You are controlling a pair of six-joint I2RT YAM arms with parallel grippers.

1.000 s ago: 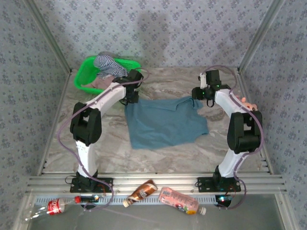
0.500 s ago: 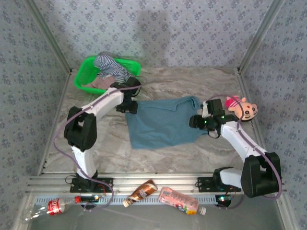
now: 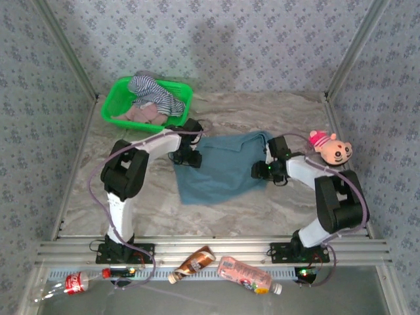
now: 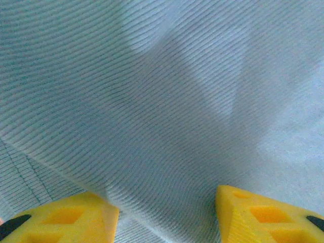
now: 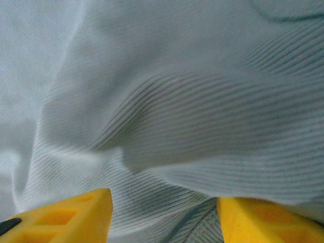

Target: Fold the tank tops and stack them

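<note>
Marbled table (image 3: 154, 203) is being used as the work surface, with patterned walls closing it in.

The left gripper (image 3: 186, 157) is being held low at the left edge of the teal top (image 3: 223, 167). In its wrist view the left gripper (image 4: 163, 197) is being kept wide apart, with ribbed cloth (image 4: 167, 101) lying between and under the fingers; nothing is being pinched. The right gripper (image 3: 261, 172) is being held at the top's right edge. Its wrist view shows the right gripper (image 5: 163, 197) likewise parted, with a raised wrinkle of the top (image 5: 177, 101) running between the fingers and no grip being made.

The teal top is being left spread in the middle of the table, rumpled along its far edge. The striped top (image 3: 147, 85) and pink top (image 3: 141, 115) are being kept heaped in the green basket (image 3: 111, 105) at the far left, so the task is judged to be barely begun. A toy (image 3: 331, 147) is lying just beyond the right arm.

Trouble is being invited by the wrinkles. If the jaws are closed here, a loose ridge or a single layer may be caught, and the fold would be dragged crooked. An uneven pull between the two sides would skew the cloth, and a wide sweep of the right arm could knock the toy.
</note>
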